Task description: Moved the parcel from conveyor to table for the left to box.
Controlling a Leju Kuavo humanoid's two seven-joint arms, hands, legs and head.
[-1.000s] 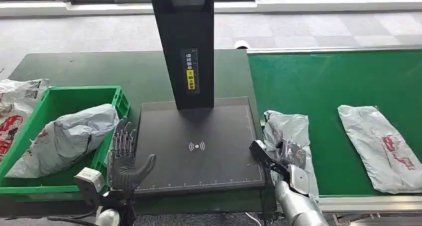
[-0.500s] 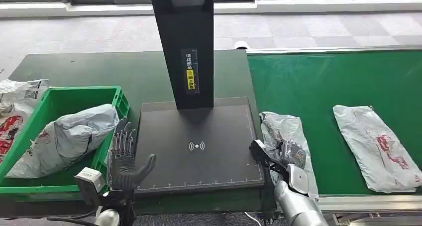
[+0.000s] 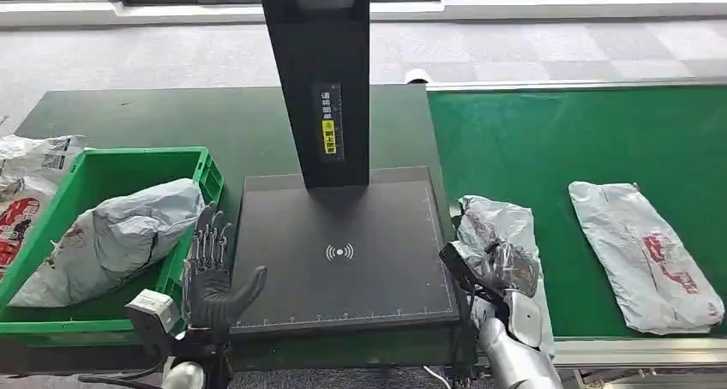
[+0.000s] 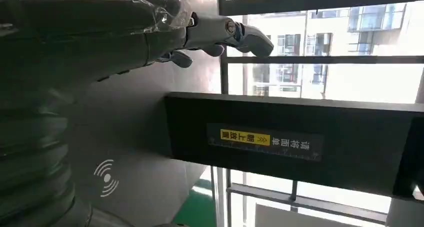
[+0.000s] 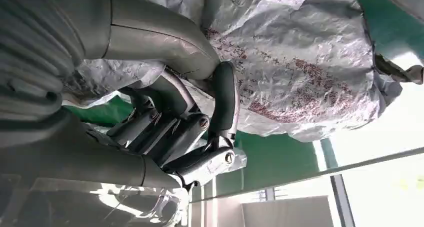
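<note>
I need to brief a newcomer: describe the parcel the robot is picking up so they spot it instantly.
Look at the green conveyor belt. At its near-left end, beside the black scanner plate, lies a crumpled grey parcel. Unlike the flatter parcel further right, the right hand grips it.

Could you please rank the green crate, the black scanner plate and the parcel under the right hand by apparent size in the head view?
1. Black scanner plate
2. Green crate, somewhat smaller as seen, and cut off at the picture's left edge
3. Parcel under the right hand, clearly smallest
</note>
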